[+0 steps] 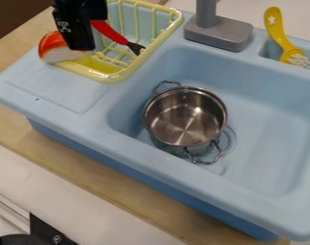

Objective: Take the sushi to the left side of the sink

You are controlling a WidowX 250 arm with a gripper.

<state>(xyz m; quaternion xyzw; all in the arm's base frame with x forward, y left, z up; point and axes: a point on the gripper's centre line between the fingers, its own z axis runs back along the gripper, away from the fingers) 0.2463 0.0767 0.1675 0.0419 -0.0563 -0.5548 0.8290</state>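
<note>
Occupying most of the view is one light-blue sink unit (61,91), with one large basin (266,153) and one small compartment (269,51) at the upper right. One wooden counter (119,184) extends beneath the unit. One steel pot (183,117), fitted with two wire handles, stands upright in the left part of the basin. One yellow wire rack (109,76) is located at the upper left of the unit, beside the basin. One grey faucet (218,32) is mounted behind the basin. One black gripper (81,47) is positioned over the left part of the rack; whether it is spread, closed or clamped on anything cannot be determined. One yellow-handled brush (277,28) with pale bristles leans with its head in the small compartment. One sushi piece (52,48), orange-red on top and white below, is located at the left corner of the rack, just beside the gripper in the view; contact between the two cannot be confirmed. One red-handled utensil (113,33) with a dark head lies across the rack area, right of the gripper.
</note>
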